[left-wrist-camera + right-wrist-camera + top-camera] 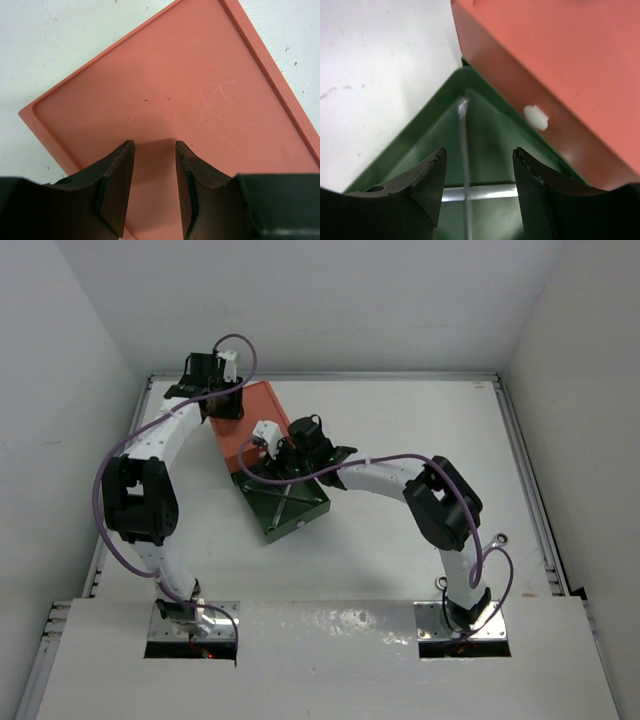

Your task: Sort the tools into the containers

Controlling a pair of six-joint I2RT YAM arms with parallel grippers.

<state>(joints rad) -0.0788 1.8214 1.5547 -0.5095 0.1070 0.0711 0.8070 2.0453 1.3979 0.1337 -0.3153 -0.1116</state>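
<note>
- My two arm bases sit at the near edge of the white table (pixel 400 560), left and right, with purple cables (pixel 105 510) looping along both arms.
- One end of a silvery wrench (pixel 500 538) lies on the table just right of my right arm, and its other end sits close to that arm's lower link.
- The dark green lower drawer (pixel 300 525) stands pulled out toward me, set at an angle to the table edge.
- A slim silver wrench (pixel 465 150) lies flat inside it, running toward the drawer's far corner. A second wrench (pixel 485 191) lies across it, and the two touch where they cross.
- My right gripper (pixel 479 152) hangs over the open green drawer with its fingers (pixel 427 185) apart. The lengthwise wrench shows in the gap below, clear of both fingers, and nothing is held.
- The orange-red upper drawer (pixel 510 95) is directly above and behind the green one, with its white knob (pixel 536 116) on the front face.
- The box's orange-red top face (pixel 175 90) is scuffed and has a raised rim.
- My left gripper (pixel 154 145) hovers over that top face near its far-left part, with its fingers (pixel 120 175) apart and nothing between them.
</note>
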